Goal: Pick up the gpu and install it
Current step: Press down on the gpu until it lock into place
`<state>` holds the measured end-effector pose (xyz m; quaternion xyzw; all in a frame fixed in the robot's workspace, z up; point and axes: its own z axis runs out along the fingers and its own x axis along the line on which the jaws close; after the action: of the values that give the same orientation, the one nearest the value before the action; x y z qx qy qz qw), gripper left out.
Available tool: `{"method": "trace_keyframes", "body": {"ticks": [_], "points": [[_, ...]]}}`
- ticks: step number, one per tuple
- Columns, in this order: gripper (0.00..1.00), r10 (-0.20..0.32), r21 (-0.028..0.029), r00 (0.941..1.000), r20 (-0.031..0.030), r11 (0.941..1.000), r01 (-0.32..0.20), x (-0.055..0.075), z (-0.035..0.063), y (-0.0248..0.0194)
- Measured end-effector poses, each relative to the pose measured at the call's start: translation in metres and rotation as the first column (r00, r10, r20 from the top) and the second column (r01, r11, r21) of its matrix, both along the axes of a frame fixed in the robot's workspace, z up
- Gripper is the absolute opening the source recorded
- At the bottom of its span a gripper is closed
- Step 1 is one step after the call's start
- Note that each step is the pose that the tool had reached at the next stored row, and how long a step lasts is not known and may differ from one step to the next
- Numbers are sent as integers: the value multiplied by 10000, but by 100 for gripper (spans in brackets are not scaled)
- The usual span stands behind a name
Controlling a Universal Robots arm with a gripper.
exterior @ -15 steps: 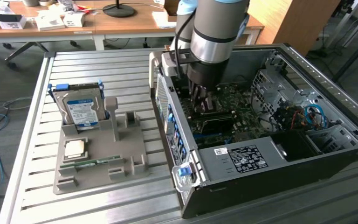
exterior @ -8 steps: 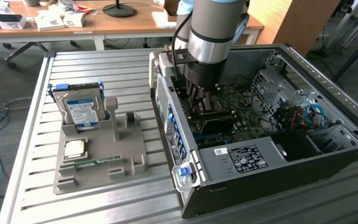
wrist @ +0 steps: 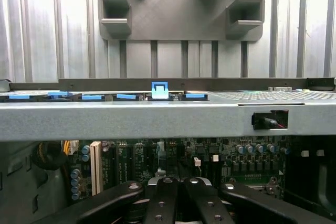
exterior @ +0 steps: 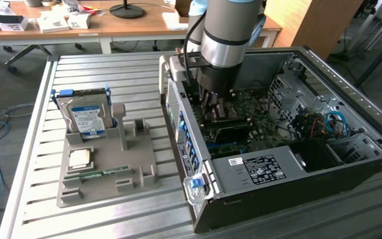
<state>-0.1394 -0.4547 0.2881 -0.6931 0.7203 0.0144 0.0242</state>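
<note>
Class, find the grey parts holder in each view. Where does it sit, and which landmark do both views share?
Exterior view: the grey parts holder lies on the slatted table, to the exterior view's left of the open computer case.
Wrist view: the holder lies on the table, beyond the case's grey rim.
Shared landmark: the slatted table.

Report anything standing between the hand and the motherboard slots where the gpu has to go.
Nothing visible stands in the way. The hand is low inside the open computer case, just above the motherboard. Whether it holds the gpu cannot be told.
</note>
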Motion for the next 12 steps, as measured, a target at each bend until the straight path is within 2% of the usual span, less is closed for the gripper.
{"method": "trace_keyframes", "body": {"ticks": [4,5,12], "points": [[11,1,1,9995,-323,10000,-1,29,12,-1],[11,0,2,9993,-373,10000,0,34,11,-1],[11,0,8,9992,-392,10000,0,34,27,-15]]}}
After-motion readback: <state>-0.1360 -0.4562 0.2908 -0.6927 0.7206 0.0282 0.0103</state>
